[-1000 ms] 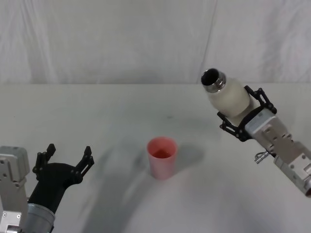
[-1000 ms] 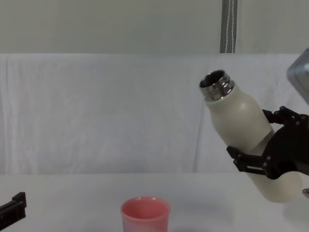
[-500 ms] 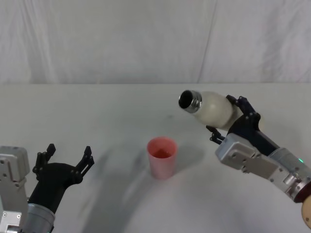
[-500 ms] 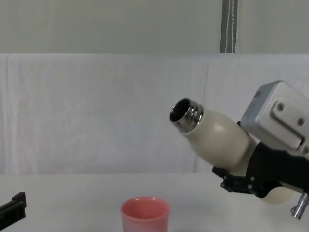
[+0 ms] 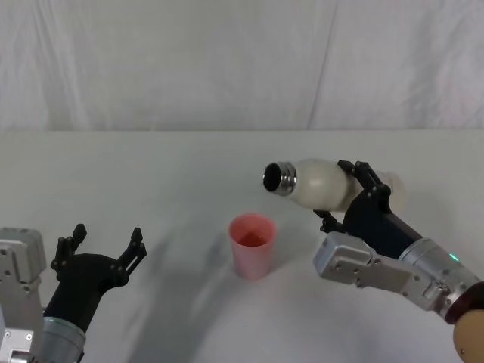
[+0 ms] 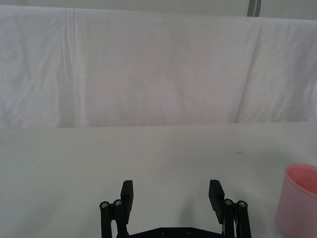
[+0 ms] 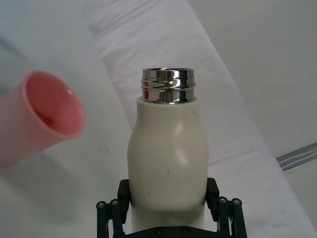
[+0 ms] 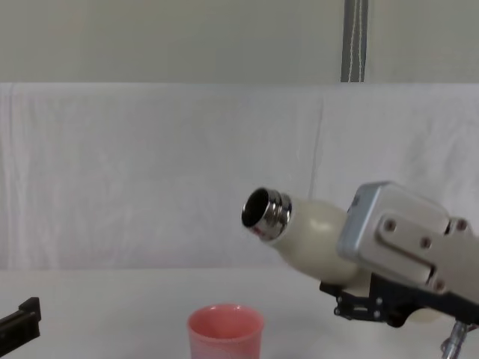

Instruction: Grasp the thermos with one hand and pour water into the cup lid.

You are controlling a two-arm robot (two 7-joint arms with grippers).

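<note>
The cream-white thermos [image 5: 318,183] is tipped almost level in the air, its open steel neck [image 5: 277,178] pointing left, above and just right of the pink cup lid [image 5: 252,245]. My right gripper [image 5: 354,198] is shut around the thermos body [image 7: 167,163]; the chest view has the thermos [image 8: 310,235] higher than the cup lid [image 8: 224,331], its mouth slightly right of the cup. The cup lid [image 7: 39,115] stands upright on the white table. My left gripper [image 5: 98,253] rests open and empty at the near left [image 6: 171,196].
A white cloth covers the table [image 5: 151,174] and hangs as a backdrop [image 5: 227,60]. The cup lid's edge [image 6: 297,201] sits off to one side of the left gripper. Bare table lies between the left gripper and the cup.
The right arm has swung the thermos left and down and tipped it from steeply raised to nearly level, bringing its mouth close over the cup lid. The left gripper has not moved.
</note>
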